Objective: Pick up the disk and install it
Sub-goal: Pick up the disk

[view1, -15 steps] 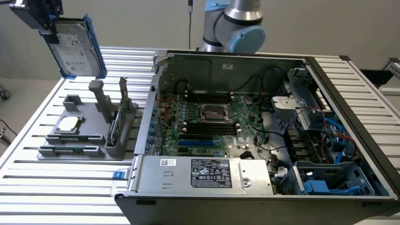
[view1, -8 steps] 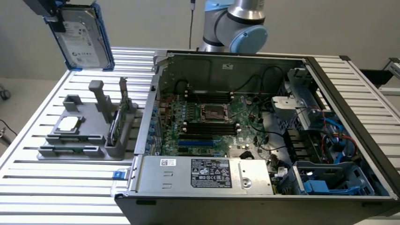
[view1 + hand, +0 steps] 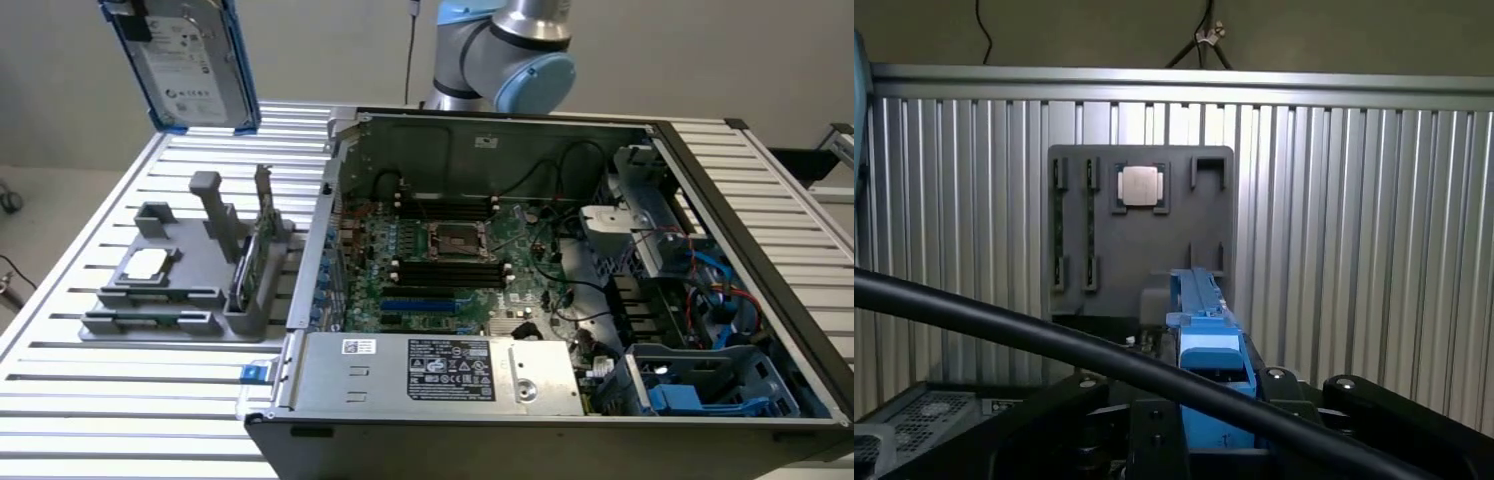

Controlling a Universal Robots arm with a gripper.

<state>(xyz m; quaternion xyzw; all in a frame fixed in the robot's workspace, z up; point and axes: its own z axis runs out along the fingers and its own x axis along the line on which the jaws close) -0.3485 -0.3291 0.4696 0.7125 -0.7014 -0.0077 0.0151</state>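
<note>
Exterior view: high, mid-range, angled down over the ribbed aluminium table (image 3: 80,400) and the open black computer case (image 3: 507,150); the grey-and-blue robot arm (image 3: 514,60) is at 12 o'clock.
Wrist view: looks steeply down, closer to the table.
Shared: grey plastic parts holder (image 3: 167,325) (image 3: 1144,250) at the case's 9 o'clock; blue-framed silver disk (image 3: 187,60) (image 3: 1209,350).

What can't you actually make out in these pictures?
- Exterior view: the top of the disk is cut off by the picture's upper edge; the print on its label is too small to read.
- Wrist view: a black cable crosses the claw, hiding part of its grip on the disk.
</note>
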